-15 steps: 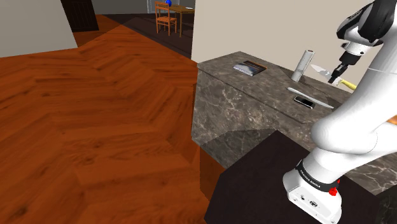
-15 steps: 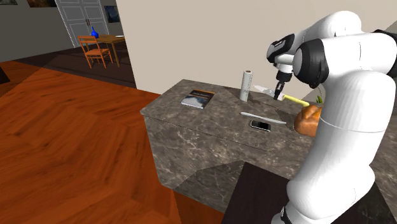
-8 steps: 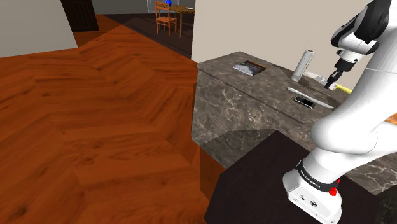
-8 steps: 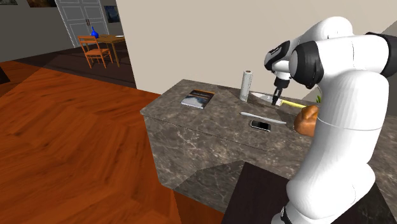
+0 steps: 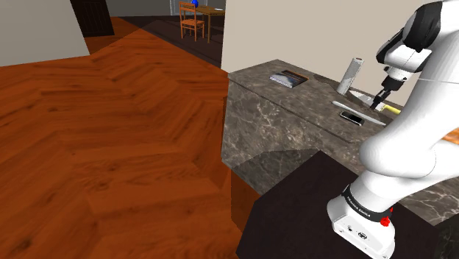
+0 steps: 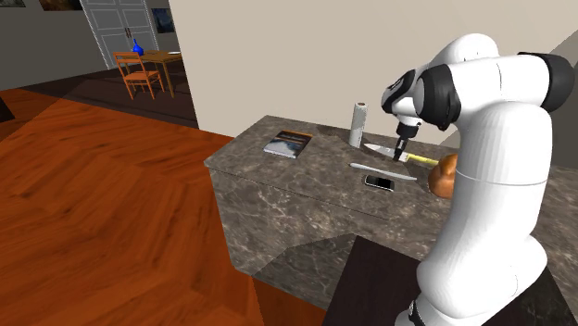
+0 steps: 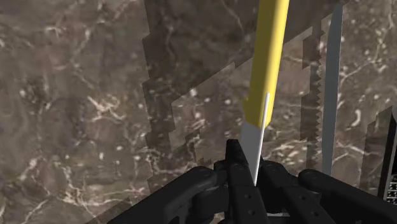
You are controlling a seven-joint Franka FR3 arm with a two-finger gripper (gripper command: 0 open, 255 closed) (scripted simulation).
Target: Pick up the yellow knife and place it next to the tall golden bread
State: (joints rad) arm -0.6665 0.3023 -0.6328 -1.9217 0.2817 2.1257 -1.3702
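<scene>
My black gripper (image 7: 253, 168) is shut on the knife (image 7: 267, 57), clasping its pale blade just below the long yellow handle. In the shoulder view the gripper (image 5: 380, 99) holds the knife (image 5: 392, 110) low over the dark marble counter (image 5: 294, 110), blade toward the paper roll. From the second exterior view the gripper (image 6: 400, 153) and knife (image 6: 424, 160) hang close beside the rounded golden-brown bread (image 6: 446, 174), which the white arm partly hides. Whether the knife touches the counter I cannot tell.
A grey serrated knife (image 7: 329, 95) lies on the counter beside the held one, also seen as a long grey blade (image 6: 384, 171), with a dark phone (image 6: 379, 181) just in front. A paper roll (image 6: 358, 124) and a book (image 6: 289, 144) stand farther along.
The gripper has come down with the knife toward the counter and shifted to the shoulder view's left, ending low beside the bread. The fingers stayed shut on the knife.
</scene>
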